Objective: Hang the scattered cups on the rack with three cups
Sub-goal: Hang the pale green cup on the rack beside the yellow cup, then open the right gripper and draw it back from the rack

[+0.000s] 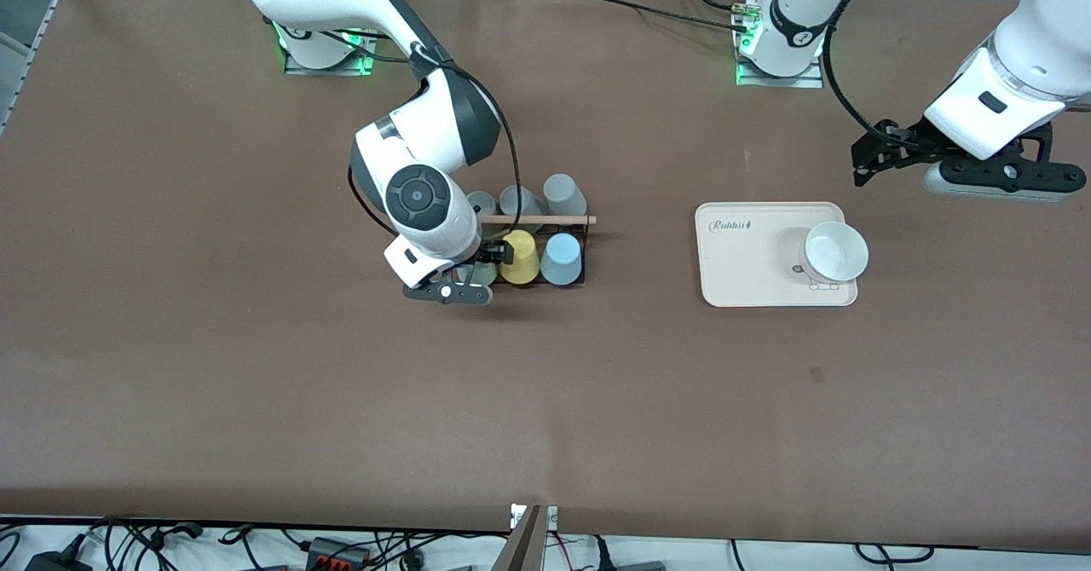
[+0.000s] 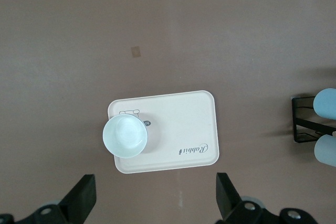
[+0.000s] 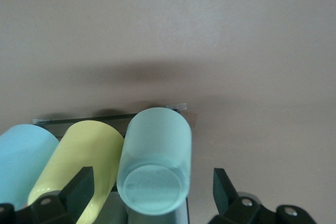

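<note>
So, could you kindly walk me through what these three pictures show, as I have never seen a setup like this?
These are two robot arms at a brown table, each ending in a two-finger gripper. The big picture looks down from across the table; the other two come from cameras on each arm's wrist. The right gripper is open over the black wire rack, its fingers on either side of a mint green cup sitting upside down on the rack beside a yellow cup and a light blue cup. Grey cups fill the rack's row farther from the front camera. The left gripper waits, open and holding nothing, above a cream tray that carries a white cup.
</note>
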Controlling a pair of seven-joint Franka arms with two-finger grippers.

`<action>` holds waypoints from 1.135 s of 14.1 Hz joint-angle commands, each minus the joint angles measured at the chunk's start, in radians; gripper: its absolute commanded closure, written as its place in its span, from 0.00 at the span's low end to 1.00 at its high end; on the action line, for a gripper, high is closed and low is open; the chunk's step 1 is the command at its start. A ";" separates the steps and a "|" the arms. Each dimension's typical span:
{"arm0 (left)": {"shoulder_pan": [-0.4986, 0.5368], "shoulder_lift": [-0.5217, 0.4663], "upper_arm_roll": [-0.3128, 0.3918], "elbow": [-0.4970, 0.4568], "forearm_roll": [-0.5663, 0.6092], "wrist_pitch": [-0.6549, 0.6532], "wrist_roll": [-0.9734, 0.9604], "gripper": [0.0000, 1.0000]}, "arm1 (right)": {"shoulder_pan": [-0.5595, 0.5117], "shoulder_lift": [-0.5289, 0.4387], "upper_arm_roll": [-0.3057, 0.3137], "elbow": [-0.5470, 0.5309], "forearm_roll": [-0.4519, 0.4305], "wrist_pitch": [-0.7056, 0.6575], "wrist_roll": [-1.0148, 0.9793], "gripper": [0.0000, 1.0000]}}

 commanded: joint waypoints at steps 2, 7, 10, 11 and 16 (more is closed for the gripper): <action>0.007 0.011 -0.004 0.030 -0.020 -0.021 0.015 0.00 | -0.049 -0.071 -0.002 0.042 0.002 -0.099 0.002 0.00; 0.007 0.011 -0.004 0.031 -0.020 -0.021 0.017 0.00 | -0.170 -0.166 -0.002 0.042 -0.002 -0.171 -0.107 0.00; 0.006 0.011 -0.004 0.030 -0.020 -0.021 0.018 0.00 | -0.267 -0.209 -0.002 0.042 -0.002 -0.184 -0.209 0.00; 0.006 0.011 -0.004 0.030 -0.020 -0.021 0.018 0.00 | -0.299 -0.223 -0.002 0.042 -0.002 -0.187 -0.246 0.00; 0.006 0.011 -0.004 0.031 -0.020 -0.021 0.017 0.00 | -0.382 -0.266 -0.002 0.041 -0.010 -0.234 -0.362 0.00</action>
